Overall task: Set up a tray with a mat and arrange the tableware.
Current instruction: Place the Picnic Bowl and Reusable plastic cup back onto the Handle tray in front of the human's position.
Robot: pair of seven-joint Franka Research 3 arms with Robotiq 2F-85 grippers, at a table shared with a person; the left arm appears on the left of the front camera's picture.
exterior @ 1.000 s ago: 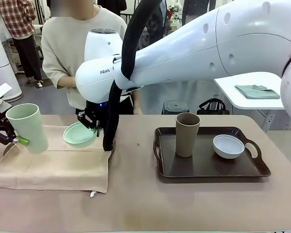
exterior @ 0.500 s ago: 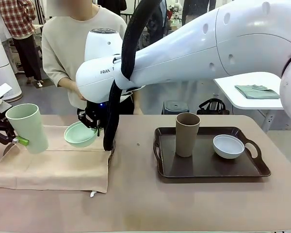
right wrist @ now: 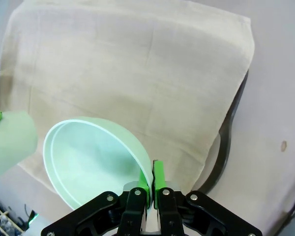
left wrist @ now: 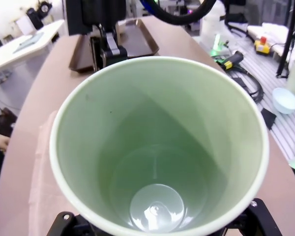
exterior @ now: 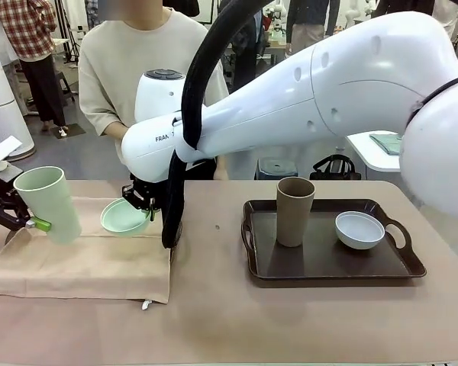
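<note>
A: how far along?
B: looks halfway. The left gripper (exterior: 27, 221) has its fingers clamped on the pale green cup (exterior: 49, 204). The right gripper (exterior: 143, 204) pinches the pale green bowl (exterior: 122, 219) by its rim. Both hang above the mat (exterior: 84, 263). The brown cup (exterior: 294, 210) and white bowl (exterior: 359, 229) sit on the tray (exterior: 328, 271), well right of the fingers.

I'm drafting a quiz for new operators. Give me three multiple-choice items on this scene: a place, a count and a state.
1. Where does the brown cup stand? A on the mat; B in the right-hand tray; C in a gripper.
2. How many pieces stand in that tray? A two; B three; C four.
3. What is the right gripper doing? A hanging open; B gripping the tray; C shut on the pale green bowl.
Key: 1 B, it stands beside the white bowl in the tray. 2 A, just that cup and bowl. 3 C, its pads pinch the bowl's rim above the mat.
</note>
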